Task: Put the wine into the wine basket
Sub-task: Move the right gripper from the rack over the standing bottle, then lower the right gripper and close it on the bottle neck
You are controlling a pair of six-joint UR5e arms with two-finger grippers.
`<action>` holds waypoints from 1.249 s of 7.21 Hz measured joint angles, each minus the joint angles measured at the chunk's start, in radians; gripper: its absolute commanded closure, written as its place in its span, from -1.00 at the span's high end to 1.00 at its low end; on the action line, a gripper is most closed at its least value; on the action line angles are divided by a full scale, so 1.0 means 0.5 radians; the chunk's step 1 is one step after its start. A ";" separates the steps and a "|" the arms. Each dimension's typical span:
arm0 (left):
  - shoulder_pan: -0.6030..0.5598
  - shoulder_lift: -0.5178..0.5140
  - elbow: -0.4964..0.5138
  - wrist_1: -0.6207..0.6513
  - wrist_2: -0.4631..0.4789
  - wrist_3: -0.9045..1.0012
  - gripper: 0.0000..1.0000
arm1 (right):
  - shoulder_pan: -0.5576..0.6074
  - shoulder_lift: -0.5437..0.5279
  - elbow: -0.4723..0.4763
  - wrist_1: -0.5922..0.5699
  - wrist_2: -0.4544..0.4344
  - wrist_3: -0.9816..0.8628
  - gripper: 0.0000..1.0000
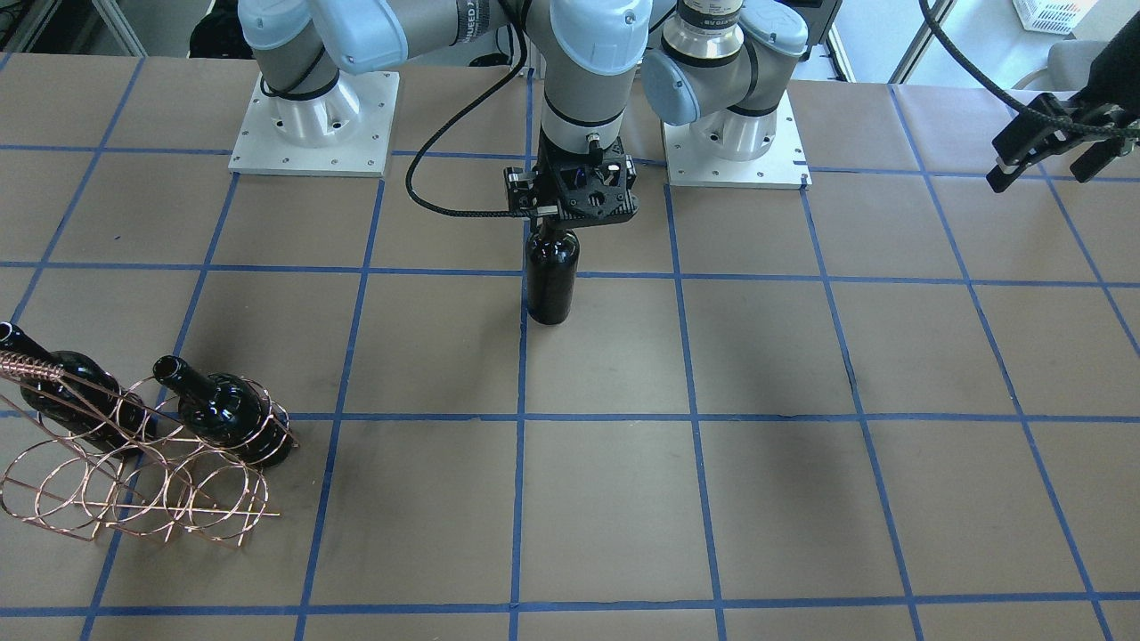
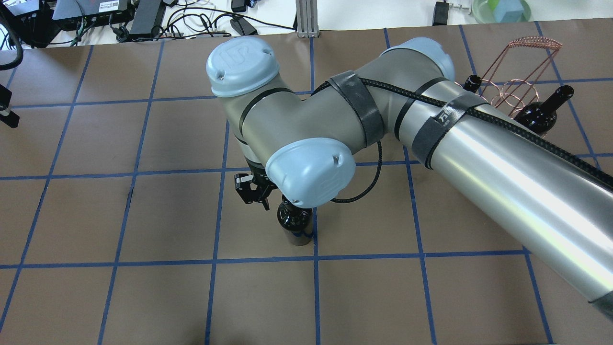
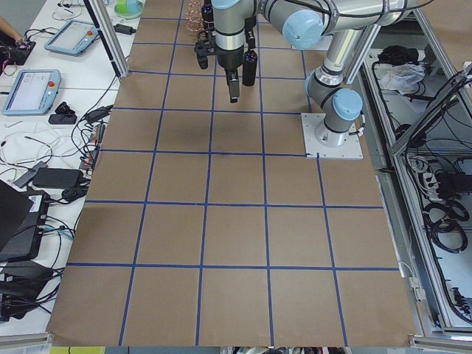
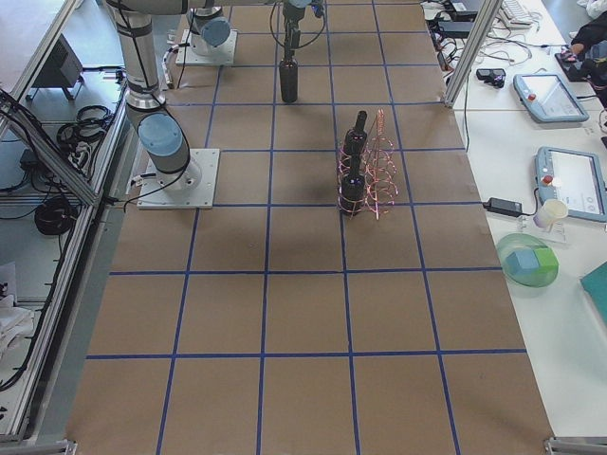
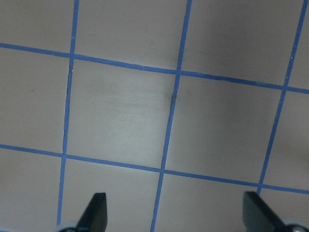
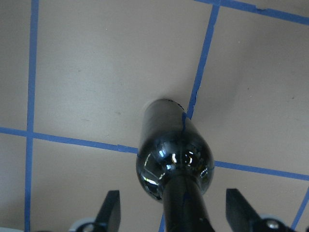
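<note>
A glossy black wine bottle (image 1: 549,278) stands upright on the brown table near its middle; it also shows in the overhead view (image 2: 295,219) and the right wrist view (image 6: 170,141). My right gripper (image 6: 175,205) is open and straddles the bottle's neck, with each finger well clear of the glass. The copper wire wine basket (image 1: 134,485) sits far off toward the robot's right (image 2: 519,90) and holds two look-alike bottles (image 1: 227,408) (image 1: 73,392). My left gripper (image 5: 176,205) is open and empty, raised over the table's left side (image 1: 1046,169).
Two white arm base plates (image 1: 312,125) (image 1: 735,138) sit at the robot's edge. A black cable (image 1: 427,178) loops beside the right wrist. Blue tape lines grid the brown table (image 1: 623,499).
</note>
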 measured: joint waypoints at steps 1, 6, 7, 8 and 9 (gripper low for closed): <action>-0.001 0.001 -0.002 -0.001 -0.006 0.000 1.00 | 0.000 0.001 0.001 -0.002 -0.001 0.000 0.25; -0.004 0.007 -0.007 -0.004 -0.046 -0.007 1.00 | -0.001 0.004 0.001 0.019 0.000 -0.024 0.46; -0.004 0.009 -0.009 -0.006 -0.053 -0.008 1.00 | -0.001 0.004 0.001 0.030 -0.002 -0.024 0.46; -0.005 0.011 -0.012 -0.007 -0.057 -0.010 1.00 | -0.001 0.005 0.001 0.038 -0.004 -0.024 0.46; -0.008 0.013 -0.016 -0.006 -0.059 -0.012 1.00 | -0.001 0.005 0.001 0.054 -0.006 -0.024 0.38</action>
